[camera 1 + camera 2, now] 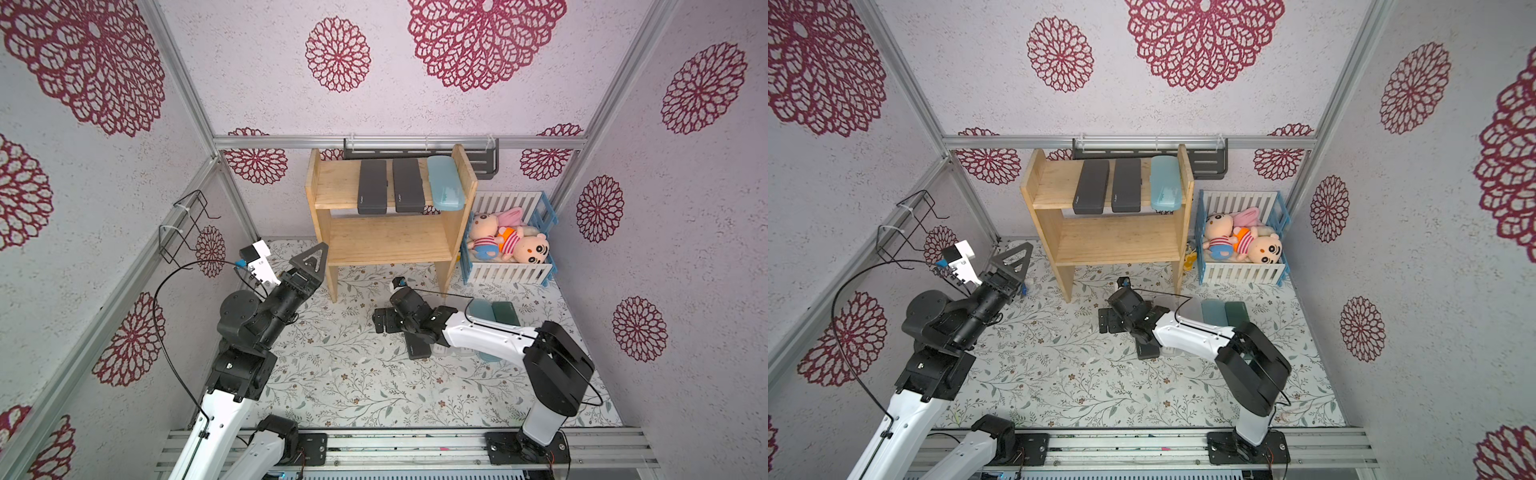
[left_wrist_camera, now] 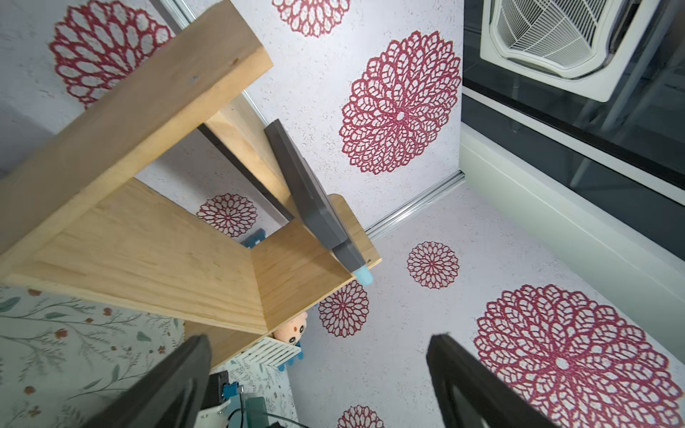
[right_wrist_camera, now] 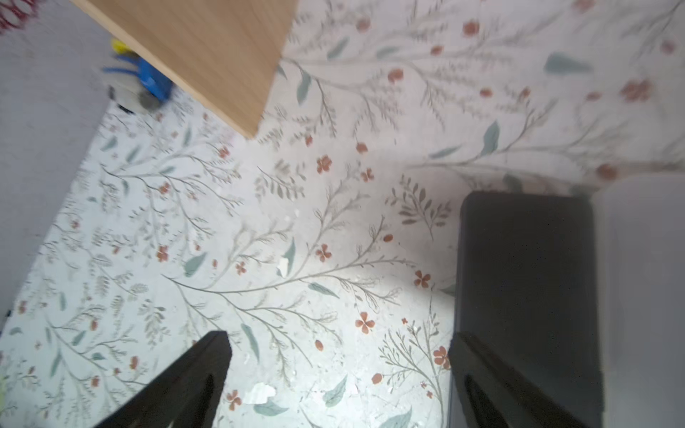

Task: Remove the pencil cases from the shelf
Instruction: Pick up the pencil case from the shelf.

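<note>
Wooden shelf [image 1: 386,245]: light two-tier unit just ahead of the left fingers [image 2: 185,370]; its lower board is bare.
Cases on it: nearer dark grey oblong plastic pencil case [image 1: 372,187], second dark grey case [image 1: 408,185] and translucent light blue case [image 1: 445,183] lie side by side on the upper board, above and beyond the left fingers.
Left fingers: spread wide and empty, near the shelf's side panel.
Right fingers [image 3: 192,370]: spread wide and empty, low over the floral counter [image 1: 353,374]; a removed dark grey case [image 3: 526,278] lies just beside one of them.
Step, I judge: fetch the nearer grey case.
Advice: approach from the front, close across its narrow width, lift slightly, then pull straight out without dragging the neighbour.
</note>
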